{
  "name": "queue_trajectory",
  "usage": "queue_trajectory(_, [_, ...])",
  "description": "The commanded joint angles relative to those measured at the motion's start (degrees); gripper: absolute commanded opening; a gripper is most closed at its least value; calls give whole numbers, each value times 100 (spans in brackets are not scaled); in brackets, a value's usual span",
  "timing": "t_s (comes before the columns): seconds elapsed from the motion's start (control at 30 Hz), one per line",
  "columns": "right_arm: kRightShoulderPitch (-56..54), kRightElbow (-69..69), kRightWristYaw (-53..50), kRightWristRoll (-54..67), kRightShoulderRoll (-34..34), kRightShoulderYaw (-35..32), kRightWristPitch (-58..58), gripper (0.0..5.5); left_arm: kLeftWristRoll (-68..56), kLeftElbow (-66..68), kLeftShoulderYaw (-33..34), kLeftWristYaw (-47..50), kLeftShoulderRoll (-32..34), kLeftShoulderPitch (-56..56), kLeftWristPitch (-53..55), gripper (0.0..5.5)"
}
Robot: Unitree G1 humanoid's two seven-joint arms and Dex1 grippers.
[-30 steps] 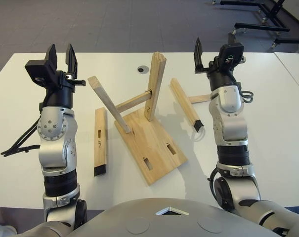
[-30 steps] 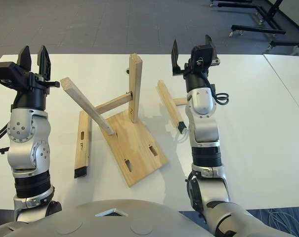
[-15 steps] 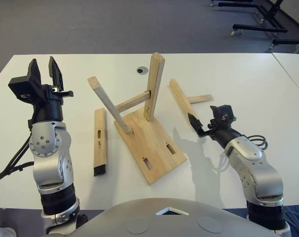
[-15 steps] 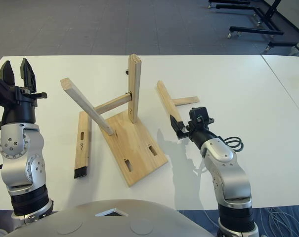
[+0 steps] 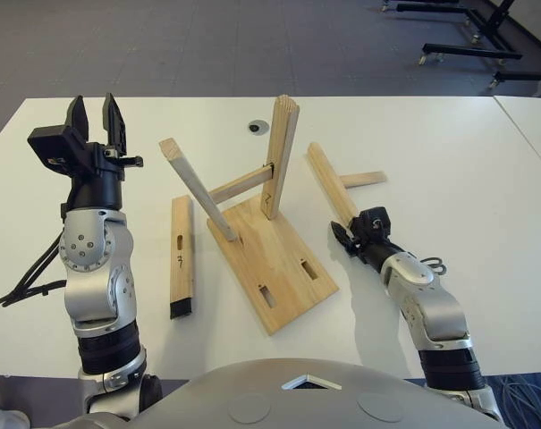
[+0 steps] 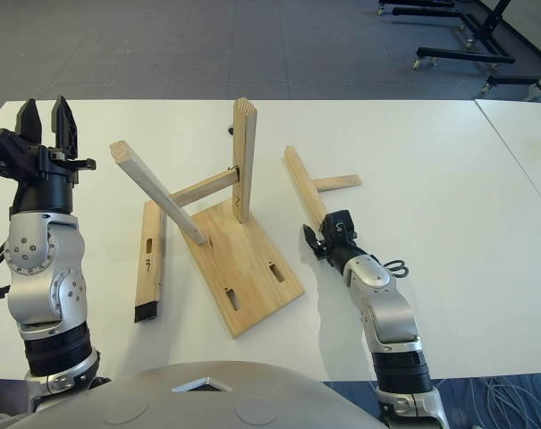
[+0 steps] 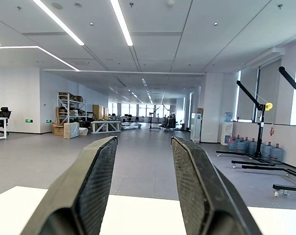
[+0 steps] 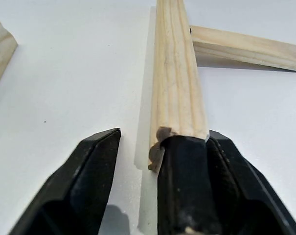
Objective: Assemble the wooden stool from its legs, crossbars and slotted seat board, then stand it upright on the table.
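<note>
Leg is laid just right of seat board, capped end straddled by right gripper, jaws apart. Left gripper is raised left of it, also apart. Slip or swing is risked if pinched only at tip.

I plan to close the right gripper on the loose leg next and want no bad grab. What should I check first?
1. Right gripper open: ok.
2. Black-capped end of the loose pale wooden leg between its fingers: ok.
3. Leg centred in the gap: not ok, nearer one finger.
4. Left gripper open and raised off the parts: ok.
5. Leaning wooden leg seated in the slotted wooden seat board: cannot tell.
</note>
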Motion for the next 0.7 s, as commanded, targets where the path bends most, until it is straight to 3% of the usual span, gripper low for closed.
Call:
queue_trajectory(0.03, [-94, 322, -39, -183, 31, 7, -332, 204, -46, 64, -30, -53, 33, -134, 68, 202])
queue_trajectory(0.23, [-93, 478, 13, -287, 108, 47, -592, 106, -75, 142, 14, -118, 75, -207, 73, 202])
queue_trajectory(0.43, [-346, 293, -42, -105, 291, -222, -774, 102, -422, 186, 236, -215, 164, -363, 211, 202])
queue_trajectory(0.7, [-2587, -407, 4, 1028, 390, -1216, -1119, 102, -3476, 60, 1140, -944, 725, -1238, 1470, 202])
